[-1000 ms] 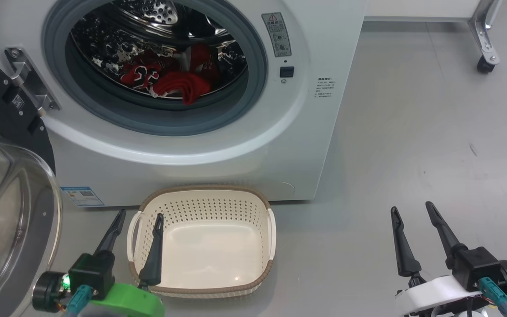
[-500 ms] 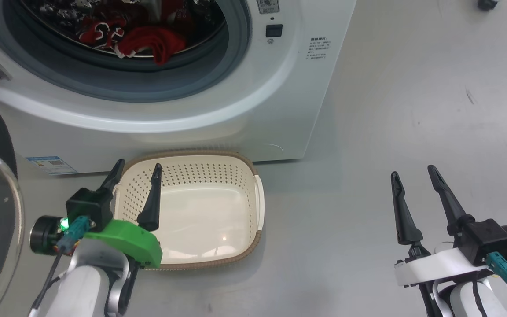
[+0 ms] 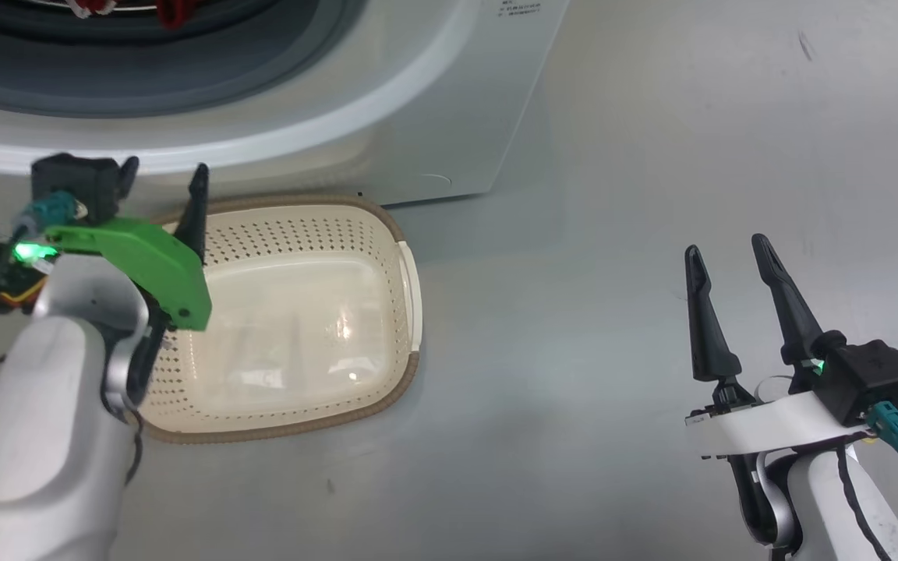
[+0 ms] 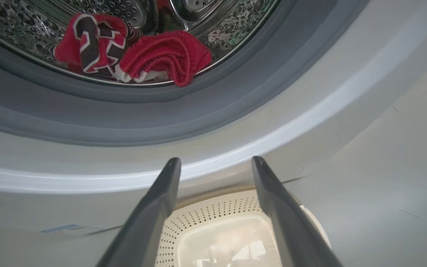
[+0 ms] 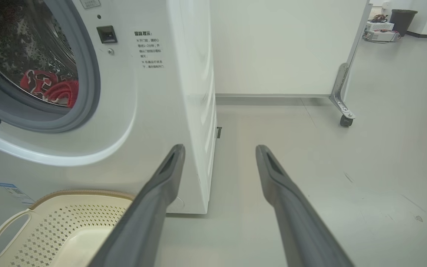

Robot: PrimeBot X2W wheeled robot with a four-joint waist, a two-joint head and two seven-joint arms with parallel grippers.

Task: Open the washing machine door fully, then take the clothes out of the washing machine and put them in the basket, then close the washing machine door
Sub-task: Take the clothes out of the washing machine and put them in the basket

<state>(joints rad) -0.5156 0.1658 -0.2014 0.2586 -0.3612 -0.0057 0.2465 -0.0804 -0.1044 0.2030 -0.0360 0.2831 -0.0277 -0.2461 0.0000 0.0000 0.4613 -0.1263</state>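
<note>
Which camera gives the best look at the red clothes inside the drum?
The left wrist view: the clothes lie large at the front lip of the drum. The right wrist view shows them small and side-on; the head view catches just a red scrap at its top edge.

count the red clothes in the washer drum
2. A red jersey with black-and-white marks lies at the drum's front lip, on the left of the left wrist view; a red garment with white trim lies right beside it. More may be hidden deeper inside.
</note>
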